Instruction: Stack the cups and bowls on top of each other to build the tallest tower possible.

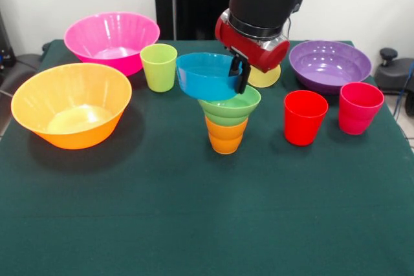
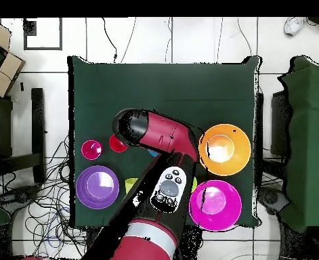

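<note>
The tower stands mid-table in the front view: the orange ribbed cup [image 1: 226,135] at the bottom, with the small light green bowl [image 1: 231,107] on it. My gripper [image 1: 239,72] is shut on the right rim of the small blue bowl [image 1: 206,76]. It holds the bowl slightly tilted, over the left part of the green bowl and at or just above its rim. The lime green cup [image 1: 158,66] stands just left of the tower. The red cup [image 1: 305,117] and the pink-red cup [image 1: 359,108] stand to the right. In the overhead view my arm [image 2: 158,139] hides the tower.
The large orange bowl [image 1: 71,105] and large pink bowl [image 1: 111,40] sit at the left. The purple bowl [image 1: 329,65] sits at the back right. The pale yellow cup [image 1: 266,77] shows partly behind my gripper. The table's edge [image 1: 10,124] is close to the orange bowl.
</note>
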